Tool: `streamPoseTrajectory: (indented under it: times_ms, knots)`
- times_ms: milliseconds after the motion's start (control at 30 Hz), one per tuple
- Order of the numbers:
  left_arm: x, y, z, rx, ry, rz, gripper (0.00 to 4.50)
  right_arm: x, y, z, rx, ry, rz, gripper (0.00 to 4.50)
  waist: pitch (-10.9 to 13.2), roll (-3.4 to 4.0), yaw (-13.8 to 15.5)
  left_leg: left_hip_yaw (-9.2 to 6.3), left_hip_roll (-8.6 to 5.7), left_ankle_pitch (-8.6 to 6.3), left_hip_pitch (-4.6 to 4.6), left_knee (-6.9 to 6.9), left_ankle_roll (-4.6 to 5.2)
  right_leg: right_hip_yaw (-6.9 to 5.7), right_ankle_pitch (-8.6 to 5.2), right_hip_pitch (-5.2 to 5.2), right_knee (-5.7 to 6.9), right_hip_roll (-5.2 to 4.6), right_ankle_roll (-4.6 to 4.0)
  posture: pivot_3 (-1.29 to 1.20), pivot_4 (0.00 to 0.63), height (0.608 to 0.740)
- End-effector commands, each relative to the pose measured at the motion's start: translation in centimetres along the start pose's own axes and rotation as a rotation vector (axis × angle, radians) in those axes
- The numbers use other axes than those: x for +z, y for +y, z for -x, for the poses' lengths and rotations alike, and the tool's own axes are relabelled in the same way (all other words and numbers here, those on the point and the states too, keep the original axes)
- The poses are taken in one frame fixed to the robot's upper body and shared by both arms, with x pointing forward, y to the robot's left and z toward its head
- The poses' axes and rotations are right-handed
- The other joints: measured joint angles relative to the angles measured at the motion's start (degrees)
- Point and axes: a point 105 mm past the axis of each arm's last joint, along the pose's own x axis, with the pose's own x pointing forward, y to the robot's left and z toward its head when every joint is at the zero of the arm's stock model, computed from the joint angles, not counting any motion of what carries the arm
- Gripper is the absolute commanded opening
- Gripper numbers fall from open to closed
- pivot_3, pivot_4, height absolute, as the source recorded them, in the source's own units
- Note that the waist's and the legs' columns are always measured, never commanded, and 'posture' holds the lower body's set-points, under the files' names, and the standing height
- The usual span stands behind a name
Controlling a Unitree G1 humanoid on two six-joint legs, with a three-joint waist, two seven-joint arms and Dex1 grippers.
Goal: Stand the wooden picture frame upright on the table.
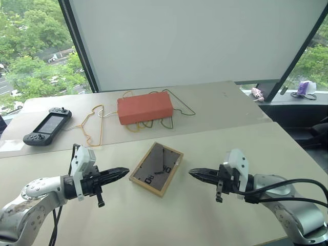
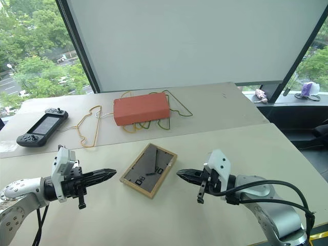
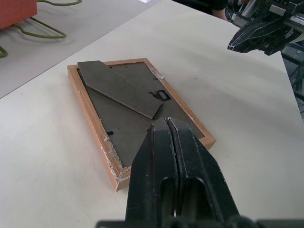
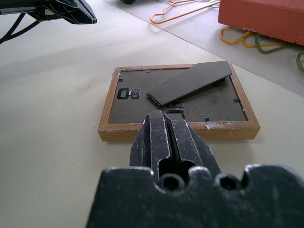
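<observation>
Across the big beige table, the wooden picture frame is lying flat, back side up, its stand flap resting on the back board. Further back there's an orange-red box sitting on some wire hangers, plus a black handheld console off to the left. Left gripper and right gripper hang on either side of the frame, tips pointing at it, jaws pinched closed on nothing, not touching it.
</observation>
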Motion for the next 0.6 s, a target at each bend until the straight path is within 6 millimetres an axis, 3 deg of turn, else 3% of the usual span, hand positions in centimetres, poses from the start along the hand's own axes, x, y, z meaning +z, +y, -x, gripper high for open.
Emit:
streamPoseTrajectory:
  times_ms: [33, 367, 400, 467, 600]
  knots:
    - [1.0, 0.0, -0.2, -0.001, -0.024, -0.053, 0.07, 0.9, 0.3, -0.1, 0.000, -0.025, 0.035, 0.00, 0.00, 0.00, 0.00, 0.00, 0.00, 0.00, 0.00, 0.00, 0.00, 0.00, 0.00, 0.00, 0.00, 0.00, 0.00, 0.00, 0.150, 0.740]
    - [0.4, 0.7, -0.3, 0.002, 0.003, -0.091, 0.07, 0.4, 0.6, -0.1, -0.027, -0.012, 0.021, 0.00, 0.00, 0.00, -0.04, 0.00, 0.00, 0.00, -0.01, 0.00, 0.00, 0.00, 0.00, 0.01, 0.00, 0.00, 0.00, 0.00, 0.150, 0.740]
    - [0.5, 0.8, -0.3, 0.002, 0.000, -0.091, 0.00, 0.4, 0.6, 0.0, -0.030, -0.013, 0.022, 0.75, 0.00, 0.00, -0.03, 0.00, 0.00, 0.00, -0.02, 0.00, 0.00, 0.00, 0.00, 0.01, 0.00, 0.00, 0.00, 0.00, 0.150, 0.740]
    - [0.5, 1.2, -0.3, 0.023, 0.000, -0.114, 0.54, 0.5, 0.6, 0.0, -0.033, -0.020, 0.021, 0.92, 0.00, 0.00, 0.00, 0.00, 0.00, 0.00, -0.01, 0.01, 0.00, 0.00, 0.00, 0.01, 0.01, 0.00, 0.00, 0.00, 0.150, 0.740]
    - [0.2, 1.6, -0.3, 0.036, 0.020, -0.138, 1.78, 0.4, 0.5, 0.1, -0.041, -0.013, 0.041, 2.31, 0.00, 0.00, 0.02, 0.00, -0.01, 0.00, -0.01, 0.01, 0.00, 0.00, 0.00, 0.01, 0.01, 0.00, 0.00, 0.00, 0.150, 0.740]
